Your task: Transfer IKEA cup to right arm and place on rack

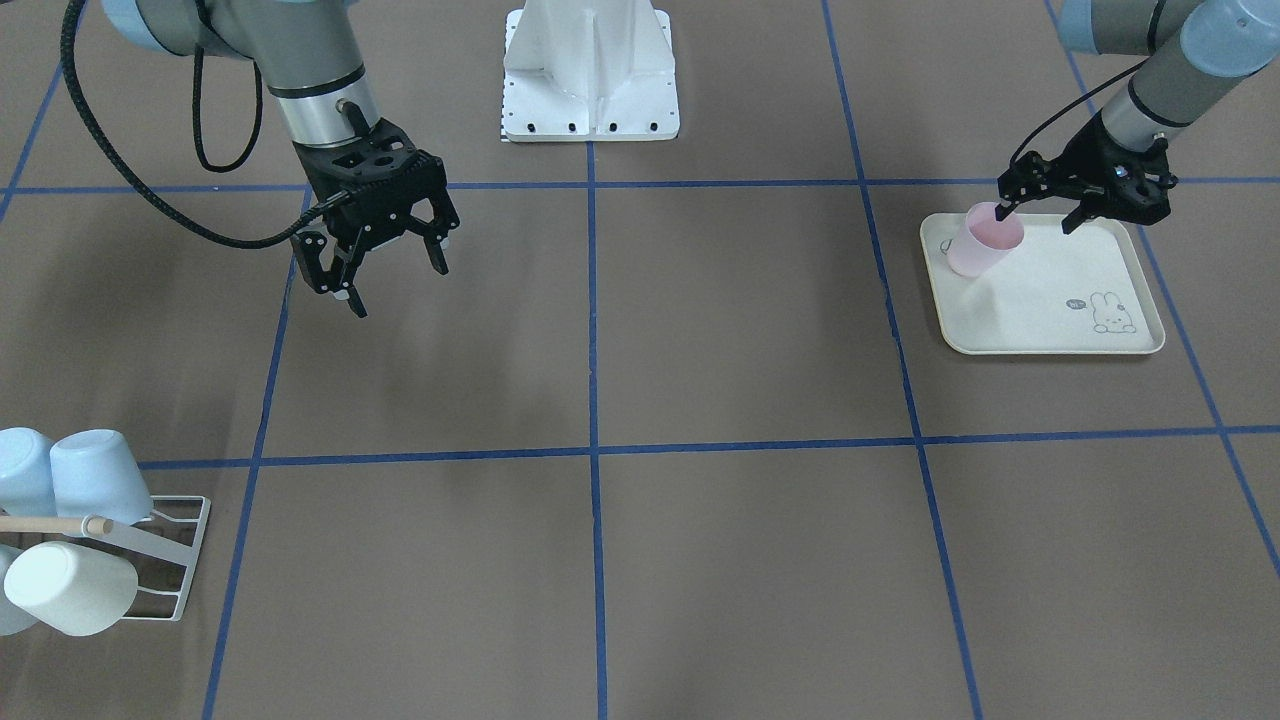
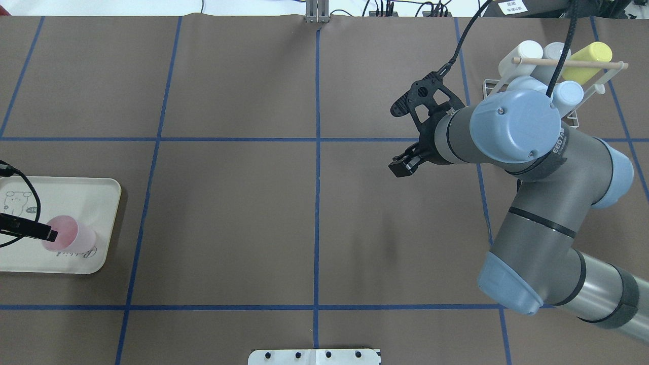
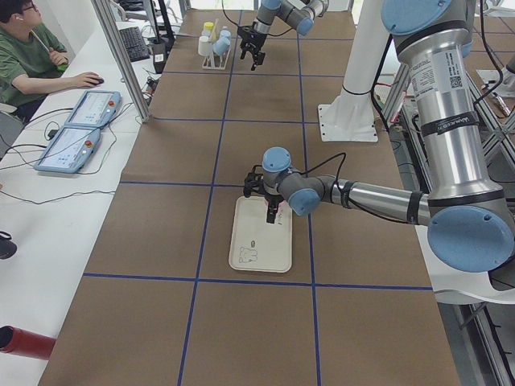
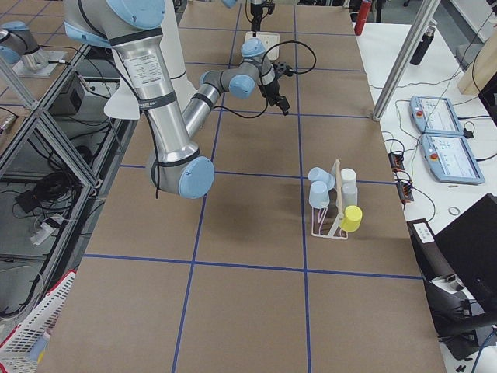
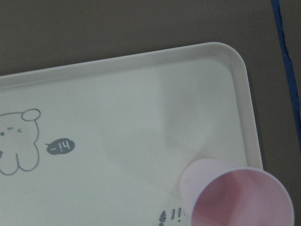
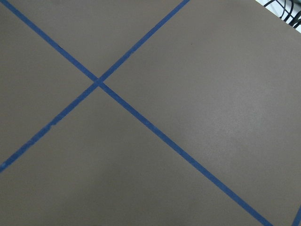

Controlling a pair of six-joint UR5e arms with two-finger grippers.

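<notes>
The pink IKEA cup (image 1: 985, 245) sits on the cream rabbit-print tray (image 1: 1040, 300) at the upper right of the front-facing view. The left gripper (image 1: 1037, 220) is at it, jaws spread, with one finger at the cup's mouth and the other outside its wall. At upper left the right gripper (image 1: 398, 285) hangs over the table (image 1: 700, 320), jaws spread. The rack (image 1: 150, 543) is at lower left, carrying pale blue cups (image 1: 95, 475) and a white cup (image 1: 70, 588).

- The left arm (image 1: 1170, 70) stretches far out to its own side, its forearm sloping down towards the wrist.
- The left claw (image 1: 1037, 220) sits low and points downward, with its jaws spread apart.
- The right arm (image 2: 532, 167) is bent at the elbow, with its forearm reaching forward.
- The right claw (image 1: 395, 285) hangs raised, points down at a slight tilt, and has its jaws wide apart.
</notes>
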